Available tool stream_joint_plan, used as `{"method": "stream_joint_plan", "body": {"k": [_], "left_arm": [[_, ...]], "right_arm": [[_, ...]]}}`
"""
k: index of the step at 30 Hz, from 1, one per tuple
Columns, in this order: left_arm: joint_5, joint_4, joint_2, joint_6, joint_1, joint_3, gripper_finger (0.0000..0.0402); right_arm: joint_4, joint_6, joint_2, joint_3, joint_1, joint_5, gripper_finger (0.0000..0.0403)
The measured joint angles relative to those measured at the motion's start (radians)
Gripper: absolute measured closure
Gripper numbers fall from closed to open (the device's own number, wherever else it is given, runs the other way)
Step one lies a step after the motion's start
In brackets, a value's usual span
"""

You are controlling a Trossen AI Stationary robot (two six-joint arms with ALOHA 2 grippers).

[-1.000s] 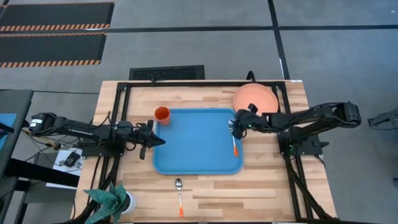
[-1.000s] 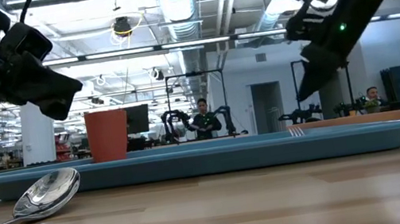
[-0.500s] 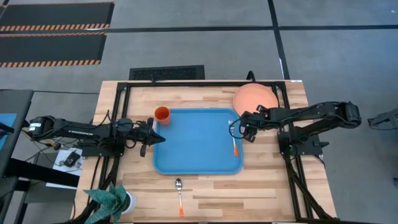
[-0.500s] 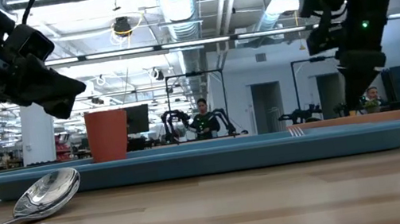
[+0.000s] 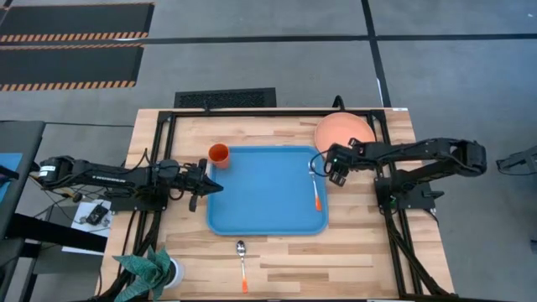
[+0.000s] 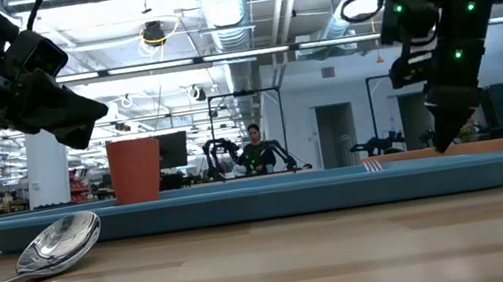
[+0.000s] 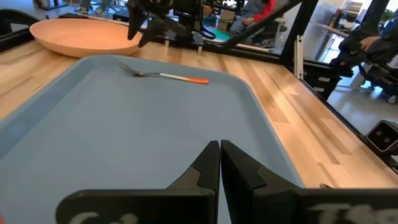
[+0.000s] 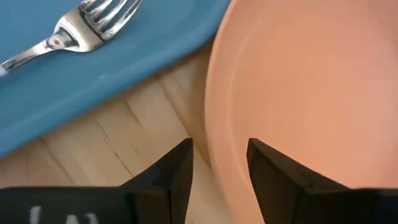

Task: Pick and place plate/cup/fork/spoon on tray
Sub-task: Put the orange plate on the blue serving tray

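Observation:
The blue tray (image 5: 252, 205) lies mid-table. The fork (image 5: 316, 191) lies in it along its right side, tines toward the far edge (image 8: 93, 25). The salmon plate (image 5: 346, 130) rests flat on the table off the tray's far right corner. The orange cup (image 5: 218, 153) stands upright in the tray at its far left corner. The spoon (image 5: 242, 262) lies on the table before the tray's near edge. My right gripper (image 8: 219, 162) is open and points steeply down, one finger on each side of the plate's near-left rim (image 8: 214, 118). My left gripper (image 5: 214, 186) hovers shut over the tray's left edge.
A potted plant (image 5: 155, 270) stands at the table's near left corner. Black frame rails (image 5: 168, 117) run along the table's far edge and sides. Bare wood lies between the tray and the table's near edge. People sit in the room beyond (image 6: 255, 150).
My right gripper has moved from over the fork at the tray's right side toward the table's right edge, tipped steeply downward and sunk a little, so its fingers now straddle the plate's rim. The fork stays in the tray.

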Motion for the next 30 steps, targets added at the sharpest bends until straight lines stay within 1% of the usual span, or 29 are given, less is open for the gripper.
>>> {"method": "stream_joint_plan", "body": {"k": [3, 8, 14, 19, 22, 26, 30], "left_arm": [[0.000, -0.001, 0.000, -0.005, 0.000, 0.000, 0.0401], [-0.001, -0.001, 0.000, -0.006, 0.000, 0.000, 0.0401], [-0.002, 0.001, 0.000, 0.000, 0.000, 0.000, 0.0401], [-0.002, 0.001, 0.000, 0.004, 0.000, 0.000, 0.0401], [-0.002, 0.001, 0.000, 0.004, 0.000, 0.000, 0.0401], [-0.001, 0.001, 0.000, 0.008, 0.000, 0.000, 0.0401], [-0.002, 0.002, 0.000, 0.011, 0.000, 0.000, 0.0401]], "right_arm": [[0.025, -0.016, 0.000, -0.019, -0.034, -0.040, 0.0235], [0.025, -0.022, 0.000, -0.027, -0.060, -0.047, 0.0246], [0.041, -0.049, 0.006, -0.027, -0.091, -0.083, 0.0261], [0.052, -0.052, 0.076, -0.027, -0.109, -0.105, 0.0271], [0.051, -0.051, 0.123, -0.026, -0.108, -0.078, 0.0277], [0.050, -0.052, 0.147, -0.018, -0.107, -0.054, 0.0302], [0.030, -0.058, 0.138, 0.003, -0.107, -0.049, 0.0344]]}}
